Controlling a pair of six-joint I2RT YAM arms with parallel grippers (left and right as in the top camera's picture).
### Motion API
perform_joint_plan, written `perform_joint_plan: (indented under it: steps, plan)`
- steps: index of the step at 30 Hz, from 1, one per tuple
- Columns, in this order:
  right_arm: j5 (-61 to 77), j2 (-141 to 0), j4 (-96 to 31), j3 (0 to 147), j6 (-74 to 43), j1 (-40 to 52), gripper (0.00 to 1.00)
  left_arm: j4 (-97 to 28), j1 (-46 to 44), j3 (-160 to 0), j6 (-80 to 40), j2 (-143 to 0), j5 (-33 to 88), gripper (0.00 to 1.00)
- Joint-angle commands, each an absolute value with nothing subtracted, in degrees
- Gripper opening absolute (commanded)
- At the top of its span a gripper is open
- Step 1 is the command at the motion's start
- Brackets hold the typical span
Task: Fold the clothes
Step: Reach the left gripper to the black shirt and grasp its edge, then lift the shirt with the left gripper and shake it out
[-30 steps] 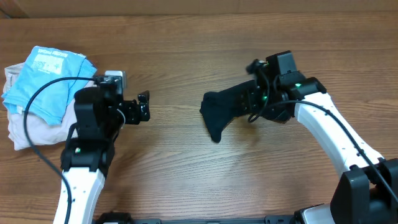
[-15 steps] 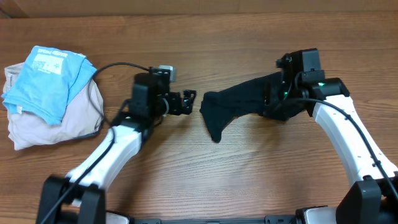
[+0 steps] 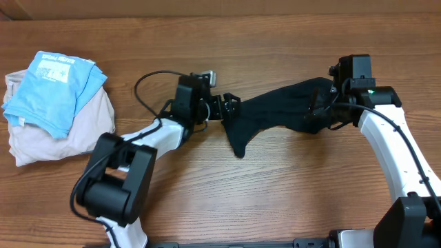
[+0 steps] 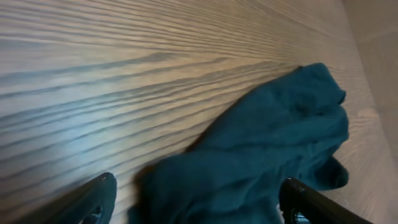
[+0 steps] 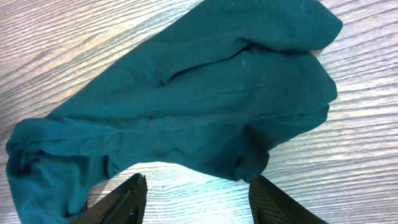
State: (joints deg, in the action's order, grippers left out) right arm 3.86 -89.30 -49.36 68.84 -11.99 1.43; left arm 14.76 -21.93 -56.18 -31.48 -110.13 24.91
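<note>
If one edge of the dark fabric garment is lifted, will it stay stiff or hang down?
Probably floppy: the soft dark navy fabric garment lies in loose folds, so a lifted edge would likely droop. It looks thin, so probably light. Pushed on the wooden table, it may bunch up.

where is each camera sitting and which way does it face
Overhead: fixed above the table, looking straight down; both arms show, left gripper and right gripper at opposite ends of the dark garment.
Left wrist: on the left arm, looking low along the wood at the garment; its two fingertips show at the bottom corners.
Right wrist: on the right arm, looking down on the garment; its fingertips show at the bottom.
Shared: both wrist views show the same garment, from opposite ends.
</note>
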Motion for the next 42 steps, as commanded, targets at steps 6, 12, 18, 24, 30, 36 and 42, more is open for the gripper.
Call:
perform_joint_plan:
  steps: [6,12,18,24,30,36,42]
  plan:
    - [2.6,-88.0,-49.5,70.3,-12.3,1.2,0.57,12.2,-23.4,-59.7,-33.7,-114.9,26.7,0.55]
    - [2.4,-88.0,-49.4,70.3,-12.3,1.2,0.57,10.8,-23.4,-59.8,-33.7,-115.0,27.1,0.41]
    - [2.4,-88.0,-49.4,70.3,-12.3,1.2,0.57,10.8,-23.2,-60.0,-33.6,-115.0,27.0,0.24]
    - [2.4,-88.0,-49.4,70.3,-12.3,1.2,0.57,11.0,-23.2,-60.6,-33.1,-114.7,26.9,0.04]
    - [2.6,-88.0,-49.2,70.3,-12.3,-0.1,0.58,8.6,-23.0,-67.2,-28.3,-110.4,26.8,0.04]
    - [2.6,-88.1,-48.7,70.2,-11.9,-1.4,0.68,-8.3,-22.6,-83.8,-19.3,-102.2,23.3,0.04]
    - [4.4,-89.4,-47.7,70.1,-9.1,-1.2,0.67,-20.9,-23.2,-95.5,-13.1,-96.8,18.9,0.04]
